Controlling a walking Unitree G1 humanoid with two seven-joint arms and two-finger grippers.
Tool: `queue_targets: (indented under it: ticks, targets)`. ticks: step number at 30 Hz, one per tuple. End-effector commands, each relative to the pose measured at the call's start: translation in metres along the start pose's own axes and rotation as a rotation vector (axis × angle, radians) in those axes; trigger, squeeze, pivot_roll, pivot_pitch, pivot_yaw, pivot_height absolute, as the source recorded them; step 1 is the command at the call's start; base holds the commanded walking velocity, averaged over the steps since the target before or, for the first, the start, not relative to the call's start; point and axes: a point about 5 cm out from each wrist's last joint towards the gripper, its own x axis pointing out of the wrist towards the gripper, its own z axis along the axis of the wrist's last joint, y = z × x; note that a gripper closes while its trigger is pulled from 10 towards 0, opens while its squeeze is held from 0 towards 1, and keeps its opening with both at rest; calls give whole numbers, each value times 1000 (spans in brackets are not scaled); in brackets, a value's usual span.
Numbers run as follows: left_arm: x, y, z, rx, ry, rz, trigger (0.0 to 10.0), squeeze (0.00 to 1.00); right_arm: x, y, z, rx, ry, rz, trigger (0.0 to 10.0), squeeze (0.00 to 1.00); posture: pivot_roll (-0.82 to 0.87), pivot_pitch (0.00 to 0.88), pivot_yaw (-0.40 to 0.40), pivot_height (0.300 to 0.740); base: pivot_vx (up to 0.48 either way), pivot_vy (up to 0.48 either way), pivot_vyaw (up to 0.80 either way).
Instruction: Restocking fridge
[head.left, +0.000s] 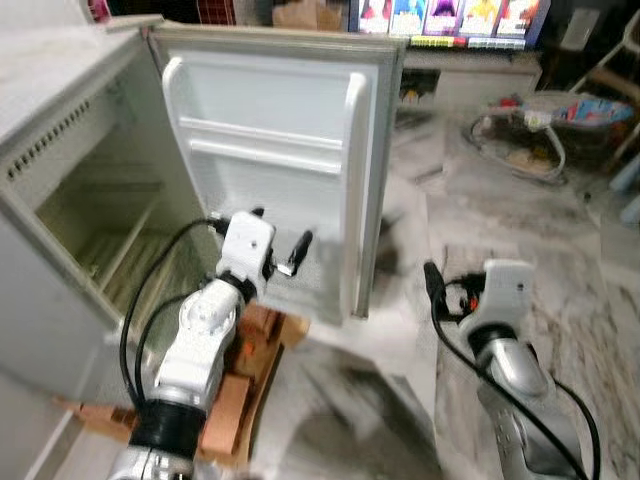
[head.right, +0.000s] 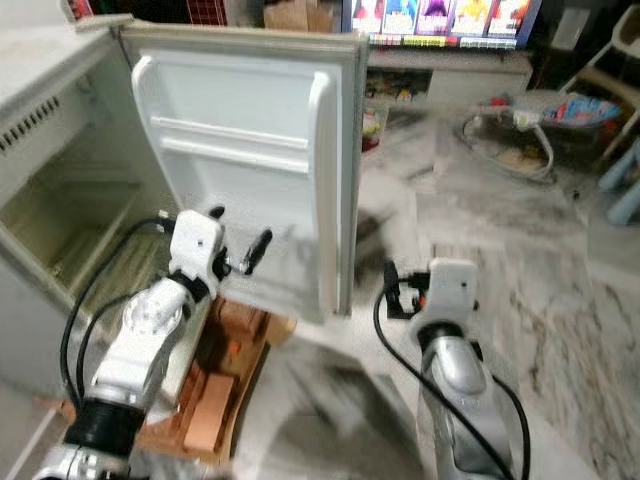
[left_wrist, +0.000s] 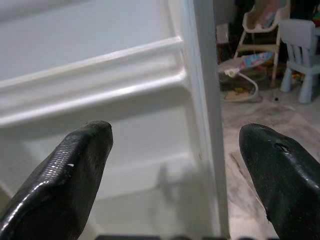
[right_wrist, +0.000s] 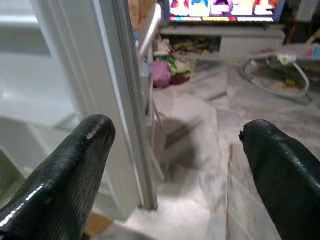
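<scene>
One fridge (head.left: 60, 200) stands on the robot's left, its one door (head.left: 280, 150) swung wide open toward the camera; the inner door face shows two moulded rails (head.left: 265, 150) and a lower pocket; the cabinet inside is pale green with wire shelves (head.left: 120, 250), and nothing can be made out on them.

Two end effectors are raised; the left end effector (head.left: 280, 240) sits just in front of the door's inner face, near its lower part, its two black fingers (left_wrist: 70, 165) spread apart and holding nothing; the right end effector (head.left: 440, 285) hangs past the door's free edge, over the floor, its two fingers (right_wrist: 65, 160) also spread wide and empty.

Below the left arm lie brown cardboard pieces (head.left: 240, 370) on the floor, beside the fridge's base; the floor (head.left: 500, 230) is grey-veined marble.

Farther back, a low TV stand (head.left: 480, 75) carries a lit screen (head.left: 440, 18); one baby bouncer (head.left: 540, 120) sits on the floor to the right; in the left wrist view, one small pale blue chair (left_wrist: 300, 55) and one cream chair (left_wrist: 260, 25) stand beyond the door edge; a cardboard box (head.left: 305, 14) stands behind the door top.

The open door stands with its inner face toward the two end effectors.
</scene>
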Motion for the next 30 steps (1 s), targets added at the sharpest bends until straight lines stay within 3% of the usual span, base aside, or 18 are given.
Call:
queue_targets:
  ticks: [1, 7, 13, 19, 24, 30]
  targets:
    - [-3, 8, 0, 18, 13, 18, 10000, 0, 4, 9, 6, 7, -27, 27, 10000, 0, 40, 0, 6, 740, 480, 0, 0]
    - [2, -2, 1, 28, 9, -44, 10000, 0, 7, 11, 7, 7, -32, 32, 10000, 0, 41, 0, 3, 740, 480, 0, 0]
    - [9, -20, 5, 57, -5, -177, 10000, 0, 12, 11, 8, 22, -39, 27, 10000, 0, 35, 0, 8, 740, 479, 0, 0]
    - [7, -26, 2, 51, 1, -202, 10000, 0, 12, 12, 7, 15, -44, 27, 10000, 0, 37, 0, 10, 740, 469, 0, -87]
    - [4, -24, 3, -6, -6, -166, 10000, 0, 13, 14, 7, 16, -44, 32, 10000, 0, 36, 0, 11, 740, 280, 0, 0]
    - [-17, -11, 14, 12, -44, -120, 10000, 0, 13, 11, 6, 14, -46, 28, 10000, 0, 38, 0, 16, 740, 0, 0, 0]
